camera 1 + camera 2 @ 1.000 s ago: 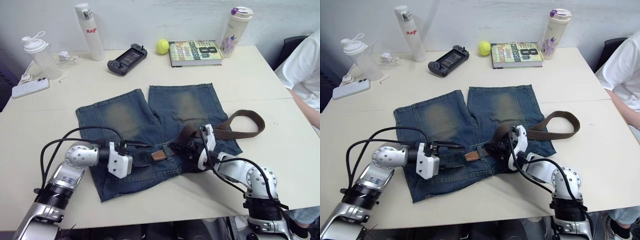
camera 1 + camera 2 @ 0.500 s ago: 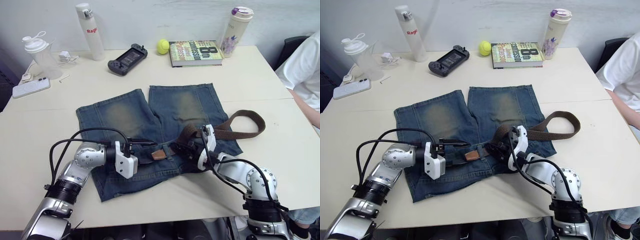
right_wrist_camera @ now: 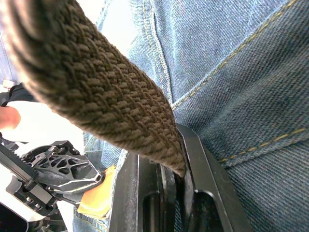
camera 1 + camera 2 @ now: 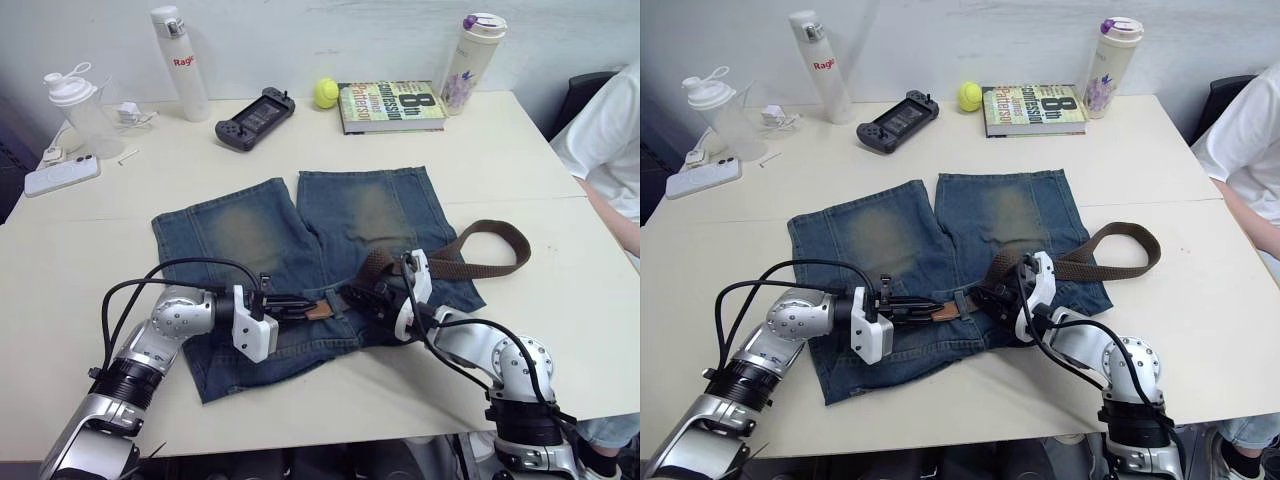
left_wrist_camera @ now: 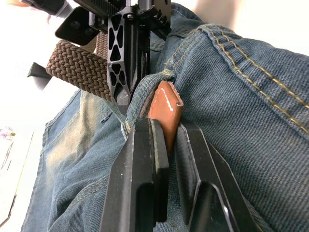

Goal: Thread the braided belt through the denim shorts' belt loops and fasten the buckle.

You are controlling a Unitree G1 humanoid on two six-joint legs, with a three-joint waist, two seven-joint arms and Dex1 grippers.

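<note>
Early in the threading, by the look of it. At left, left gripper [image 4: 300,304] clamped on the tan leather tip [image 5: 164,113] at the denim shorts [image 4: 290,235] waistband; rightward, right gripper [image 4: 362,297] clenched on the braided belt [image 4: 480,250], most of it looping loose at right. Remaining belt loops and fastening still to do.

Pretty bright and even overall, soft light from above, only faint shadows under the shorts [image 4: 300,250]. Slight glare off the table [image 4: 100,250]. Head views sharp enough. Wrist views blown out to white in the background, close-up belt [image 3: 96,96] a bit soft.
</note>
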